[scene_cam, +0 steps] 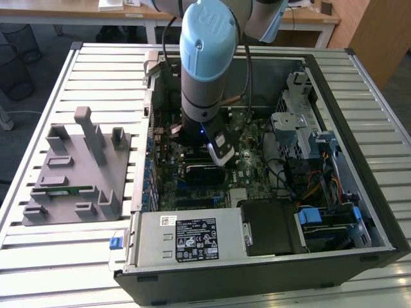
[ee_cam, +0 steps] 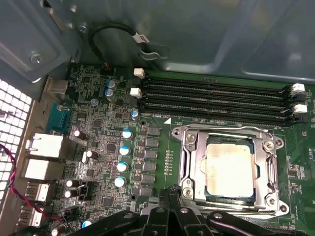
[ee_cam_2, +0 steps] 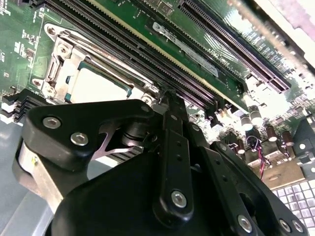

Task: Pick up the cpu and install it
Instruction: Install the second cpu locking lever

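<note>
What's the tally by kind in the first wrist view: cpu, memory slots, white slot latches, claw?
cpu: 1
memory slots: 4
white slot latches: 4
claw: 1
Total: 10
</note>
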`<state>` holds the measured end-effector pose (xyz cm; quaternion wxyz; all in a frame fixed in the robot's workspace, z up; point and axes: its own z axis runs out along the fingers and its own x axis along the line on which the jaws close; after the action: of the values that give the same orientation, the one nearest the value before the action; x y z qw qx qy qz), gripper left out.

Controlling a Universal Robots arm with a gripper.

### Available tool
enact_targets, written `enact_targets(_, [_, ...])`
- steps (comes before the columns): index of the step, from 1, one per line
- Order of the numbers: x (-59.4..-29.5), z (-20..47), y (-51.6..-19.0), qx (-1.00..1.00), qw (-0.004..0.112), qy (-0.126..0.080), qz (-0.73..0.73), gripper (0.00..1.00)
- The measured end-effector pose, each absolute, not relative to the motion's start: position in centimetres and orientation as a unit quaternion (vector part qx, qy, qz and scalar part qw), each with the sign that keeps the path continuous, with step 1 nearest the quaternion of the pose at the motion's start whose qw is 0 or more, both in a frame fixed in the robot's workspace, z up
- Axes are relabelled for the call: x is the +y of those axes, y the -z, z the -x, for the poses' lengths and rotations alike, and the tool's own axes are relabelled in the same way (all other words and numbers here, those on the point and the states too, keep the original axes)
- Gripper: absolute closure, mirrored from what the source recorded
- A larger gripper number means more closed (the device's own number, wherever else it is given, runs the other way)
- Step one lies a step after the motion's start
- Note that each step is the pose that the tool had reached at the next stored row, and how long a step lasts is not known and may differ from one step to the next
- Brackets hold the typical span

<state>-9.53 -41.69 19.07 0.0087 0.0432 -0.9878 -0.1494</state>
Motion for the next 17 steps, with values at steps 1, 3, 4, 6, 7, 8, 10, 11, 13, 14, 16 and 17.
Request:
enact_targets(1, [-41.7,9.5,-19.2,-0.988,0.009,0.149,-0.043,0.89])
enact_targets(3, [-41.7,9.5,-19.3,-0.988,0.009,0.149,-0.043,0.89])
enact_targets(4, [-41.7,9.5,-19.3,-0.988,0.009,0.149,-0.043,0.89])
enact_targets(6, [-41.7,9.5,-19.5,-0.988,0.009,0.150,-0.043,0.89])
enact_targets(7, [-41.7,9.5,-19.6,-0.988,0.009,0.150,-0.043,0.89])
enact_targets(8, [-41.7,9.5,-19.7,-0.988,0.009,0.150,-0.043,0.89])
enact_targets(10, [-41.7,9.5,-19.8,-0.988,0.009,0.150,-0.043,0.89])
enact_targets(11, [-41.7,9.5,-19.9,-0.988,0.009,0.150,-0.043,0.89])
enact_targets(13, [-41.7,9.5,-20.1,-0.988,0.009,0.150,-0.043,0.89])
enact_targets(14, [-41.7,9.5,-20.2,-0.988,0.009,0.150,-0.043,0.89])
enact_targets(16, [-41.7,9.5,-20.5,-0.988,0.009,0.150,-0.043,0.89])
enact_targets(17, [-41.7,9.5,-20.7,-0.988,0.009,0.150,-0.043,0.89])
